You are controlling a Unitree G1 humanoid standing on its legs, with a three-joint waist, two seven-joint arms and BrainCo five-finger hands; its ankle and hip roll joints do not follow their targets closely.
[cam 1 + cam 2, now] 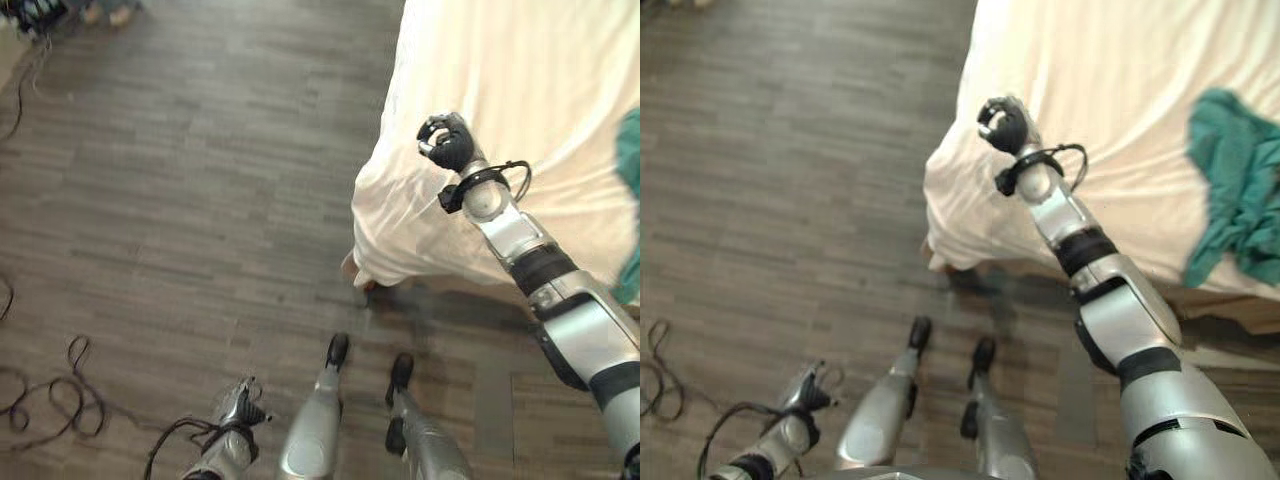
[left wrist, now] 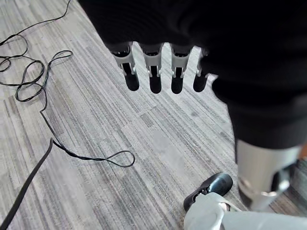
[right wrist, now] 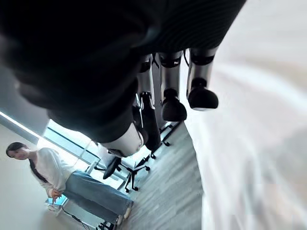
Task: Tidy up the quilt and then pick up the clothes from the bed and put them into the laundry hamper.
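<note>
2 hands, nothing held.
Right hand (image 1: 1002, 124), fingers curled and empty, hovers over the quilt (image 1: 1110, 120); left hand (image 2: 158, 72) hangs relaxed. Open before gripping the quilt's edge just below.

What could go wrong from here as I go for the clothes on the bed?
1. The teal garment lies to the right of the right hand, which hangs over the quilt near the bed's corner holding nothing; a sideways reach might strain balance.
2. The quilt drapes loosely over the corner, so curled fingers could snag it.
3. The left hand hangs low above floor cables.

Crumpled teal clothes (image 1: 1240, 190) lie on the cream quilt (image 1: 1110, 110) (draped over the bed).
</note>
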